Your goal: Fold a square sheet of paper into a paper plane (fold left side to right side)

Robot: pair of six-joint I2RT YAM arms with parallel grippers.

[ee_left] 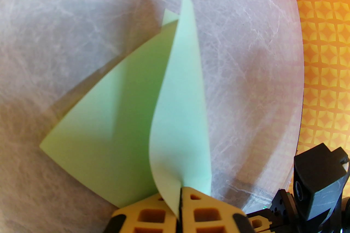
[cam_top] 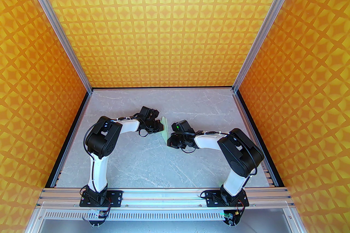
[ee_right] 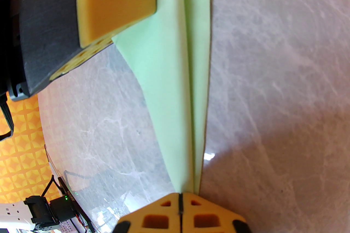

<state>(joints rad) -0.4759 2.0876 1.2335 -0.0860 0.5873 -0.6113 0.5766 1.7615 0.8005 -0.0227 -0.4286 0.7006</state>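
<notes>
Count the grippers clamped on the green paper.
2: the left gripper pinches one end of the folded mint-green paper, the right gripper the opposite end.

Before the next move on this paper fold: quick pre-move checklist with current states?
1. The left gripper is shut on the folded mint-green paper: ok.
2. The right gripper is shut on the paper's other end: ok.
3. Paper spans between both grippers, no tear visible: ok.
4. Layers lie flush: not ok; in the left wrist view one flap bows away from the rest.
5. Paper's lower edge is off the grey marbled table: cannot tell.
</notes>
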